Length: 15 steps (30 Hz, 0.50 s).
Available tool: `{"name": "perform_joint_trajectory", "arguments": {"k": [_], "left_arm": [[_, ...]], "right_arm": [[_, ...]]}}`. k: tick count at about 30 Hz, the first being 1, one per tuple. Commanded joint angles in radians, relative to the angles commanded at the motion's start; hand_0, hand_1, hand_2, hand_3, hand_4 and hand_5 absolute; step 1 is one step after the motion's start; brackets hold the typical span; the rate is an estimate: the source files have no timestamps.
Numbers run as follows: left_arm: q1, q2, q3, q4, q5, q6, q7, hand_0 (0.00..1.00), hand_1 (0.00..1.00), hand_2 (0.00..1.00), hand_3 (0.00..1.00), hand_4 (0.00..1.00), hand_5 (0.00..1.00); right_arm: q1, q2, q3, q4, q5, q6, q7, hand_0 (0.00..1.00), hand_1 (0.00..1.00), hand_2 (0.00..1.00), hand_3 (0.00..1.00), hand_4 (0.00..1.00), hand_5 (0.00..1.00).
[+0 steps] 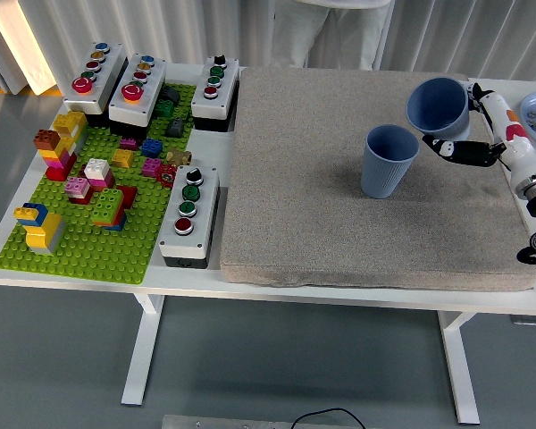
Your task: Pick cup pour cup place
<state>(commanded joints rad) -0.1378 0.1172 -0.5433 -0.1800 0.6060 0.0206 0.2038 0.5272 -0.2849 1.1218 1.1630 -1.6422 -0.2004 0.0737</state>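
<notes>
right hand (482, 134): clamped on held cup (439, 105), upper right of frame
held cup: lifted, tilted left toward standing cup (389, 161)
standing cup: upright on grey mat (339, 223), centre-right
left hand: out of view

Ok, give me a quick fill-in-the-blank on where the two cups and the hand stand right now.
1. The right hand holds a blue cup that is ____ toward the other cup.
2. The standing cup rests upright on the grey ____.
3. The held cup is ____ the mat, not resting on it.
4. The green brick board lies to the ____ of the mat.

Missing words: tilted; mat; above; left
</notes>
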Motion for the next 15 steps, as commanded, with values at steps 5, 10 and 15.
{"name": "perform_joint_trajectory", "arguments": {"k": [5,10,15], "left_arm": [[0.002,0.0,-0.005,0.0,0.005,0.0,0.002,0.744,0.791,0.852,0.641,0.549,0.932],[0.003,0.001,-0.008,0.0,0.011,0.0,0.003,0.744,0.791,0.852,0.64,0.55,0.931],[0.005,0.001,-0.009,0.0,0.011,0.0,0.003,0.744,0.791,0.852,0.64,0.55,0.931]], "right_arm": [[-0.008,0.008,-0.011,0.025,-0.079,-0.029,-0.006,0.852,0.774,0.688,0.761,0.784,0.304],[-0.009,0.007,-0.019,0.022,-0.113,-0.051,0.005,0.853,0.775,0.688,0.761,0.784,0.306],[-0.007,0.007,-0.034,0.006,-0.117,-0.081,0.028,0.854,0.775,0.688,0.76,0.783,0.31]]}}
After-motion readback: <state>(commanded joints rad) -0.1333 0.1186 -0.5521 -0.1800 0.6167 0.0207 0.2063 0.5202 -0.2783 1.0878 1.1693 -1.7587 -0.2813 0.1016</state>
